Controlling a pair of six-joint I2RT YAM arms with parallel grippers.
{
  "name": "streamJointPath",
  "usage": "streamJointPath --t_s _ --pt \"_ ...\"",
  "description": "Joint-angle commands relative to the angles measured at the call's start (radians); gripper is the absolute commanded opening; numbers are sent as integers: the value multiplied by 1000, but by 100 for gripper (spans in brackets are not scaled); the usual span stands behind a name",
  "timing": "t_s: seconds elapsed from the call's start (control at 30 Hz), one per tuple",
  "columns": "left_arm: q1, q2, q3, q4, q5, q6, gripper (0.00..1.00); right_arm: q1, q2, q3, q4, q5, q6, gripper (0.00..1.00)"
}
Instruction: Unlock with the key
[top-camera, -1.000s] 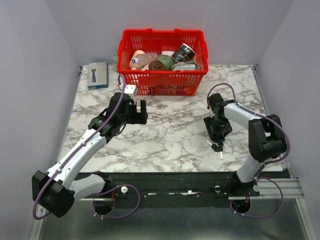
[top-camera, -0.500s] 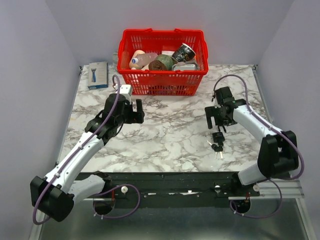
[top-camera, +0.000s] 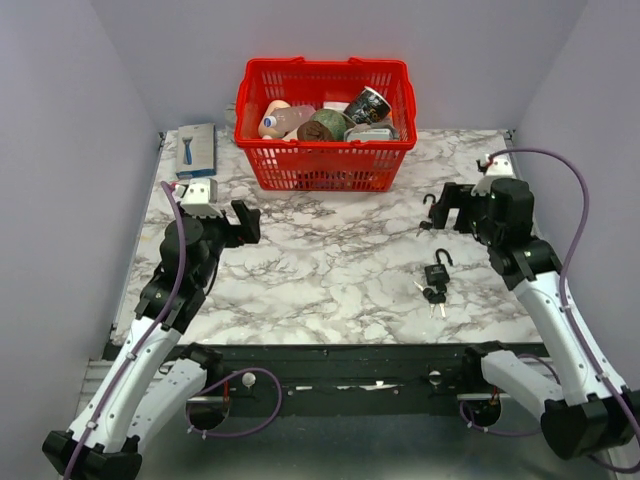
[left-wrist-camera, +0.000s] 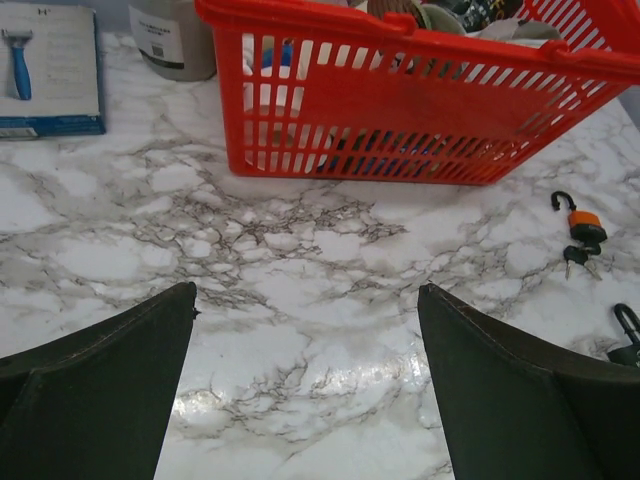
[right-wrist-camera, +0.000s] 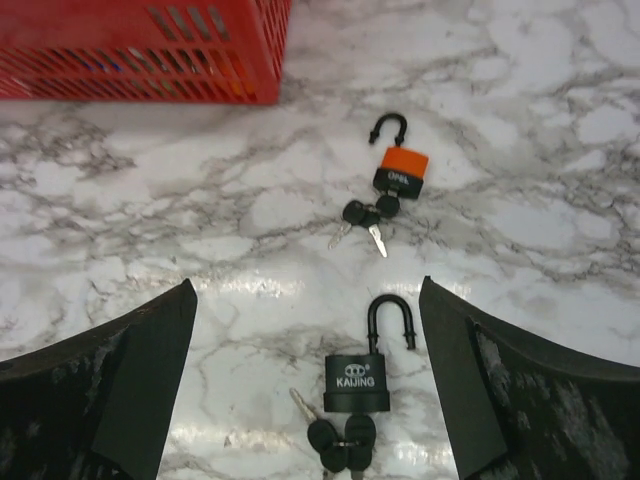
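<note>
A black padlock (top-camera: 436, 272) lies on the marble table (top-camera: 330, 270) at the right, with its key bunch (top-camera: 433, 296) at its near end. In the right wrist view the black padlock (right-wrist-camera: 357, 383) has its shackle sprung open and the keys (right-wrist-camera: 340, 440) hang from its base. An orange padlock (right-wrist-camera: 400, 170) with keys, its shackle also open, lies beyond it; it also shows in the left wrist view (left-wrist-camera: 583, 222). My right gripper (top-camera: 432, 210) is open and empty, above the table beyond the black padlock. My left gripper (top-camera: 243, 222) is open and empty at the left.
A red basket (top-camera: 325, 150) full of groceries stands at the back centre. A blue razor package (top-camera: 196, 150) lies at the back left. The table's near edge runs along the black rail (top-camera: 330, 355).
My right gripper has risen off the black padlock and drawn back up and to the right. The padlock stays on the table. My left arm has pulled back to the left.
</note>
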Motion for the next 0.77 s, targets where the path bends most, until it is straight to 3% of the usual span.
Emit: streamJointPath --t_s 0.0,0.27,0.73 --pt "7 -49 -34 93 -56 47 99 -3 -115 -91 132 -20 13 100" --pt "7 -57 -30 82 -125 37 99 -1 -293 -184 270 -84 1 100" --pt "8 -62 -31 79 -115 35 99 -1 -299 -183 261 -100 -10 100"
